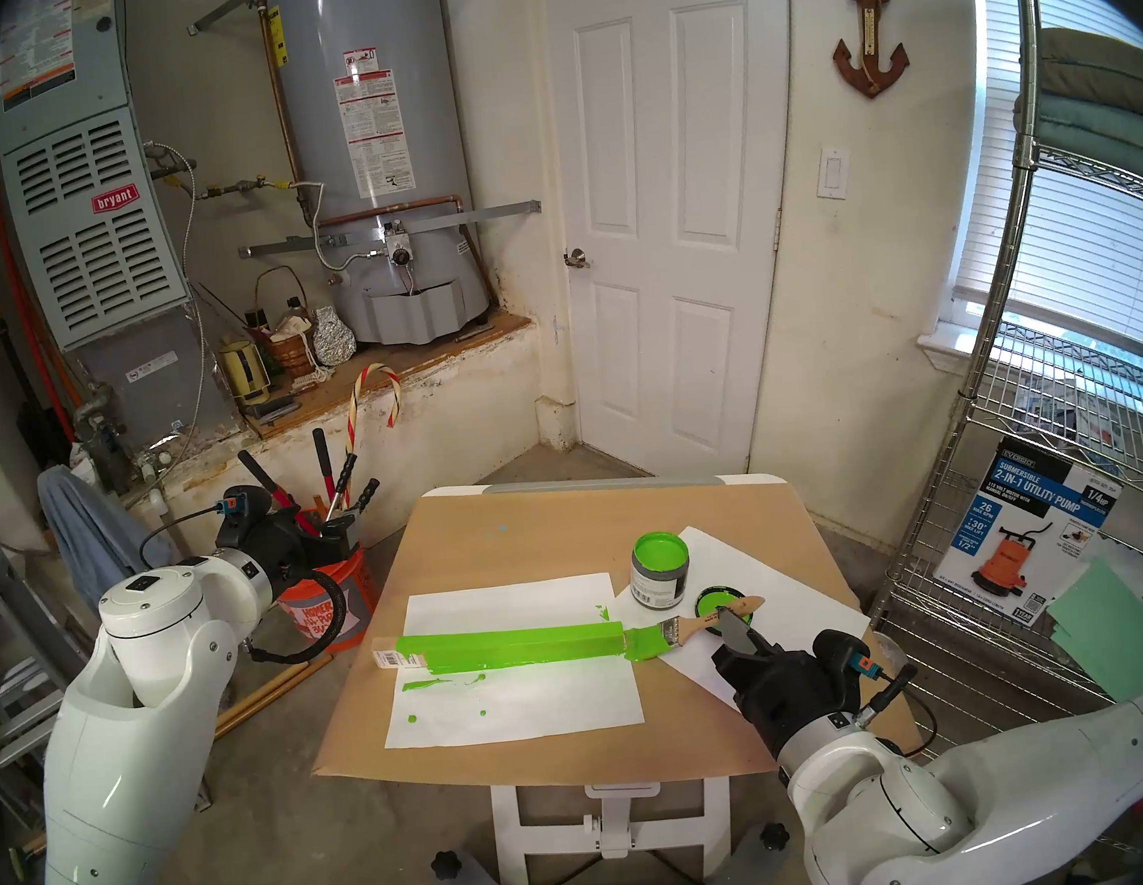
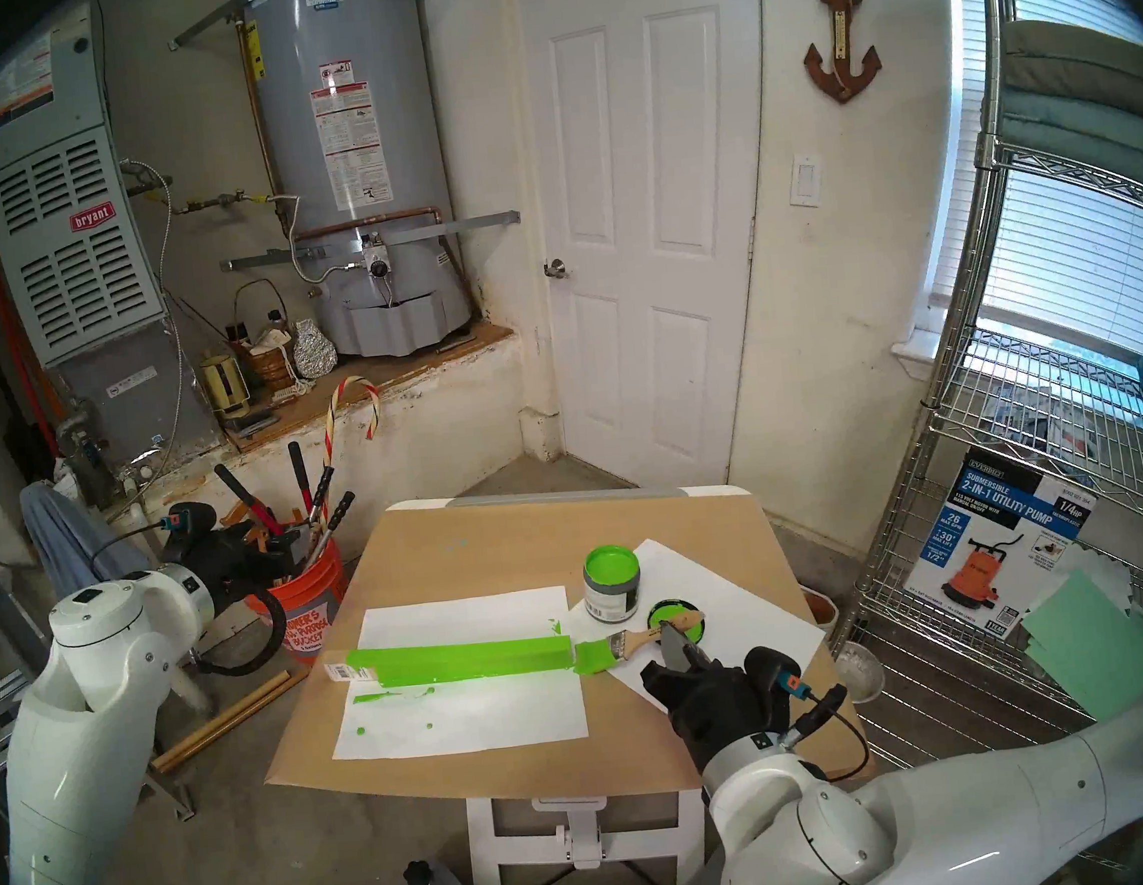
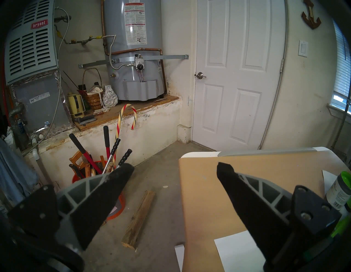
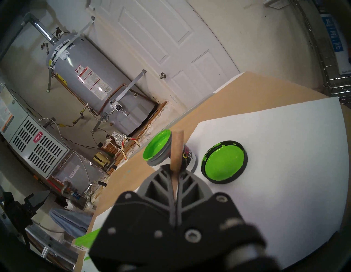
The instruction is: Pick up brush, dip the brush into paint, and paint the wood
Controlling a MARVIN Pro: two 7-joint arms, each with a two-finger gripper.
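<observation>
Green bristles of the brush (image 1: 670, 633) touch the right end of the wood (image 1: 505, 646), along its length; the right gripper (image 1: 728, 618) clamps the handle, while the left gripper (image 3: 174, 169) stands wide, far away.

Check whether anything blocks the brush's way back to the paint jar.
Nothing visible does. The right gripper holds the brush at the wood's right end; the open paint jar stands just beyond, and its lid lies low beside it.
</observation>
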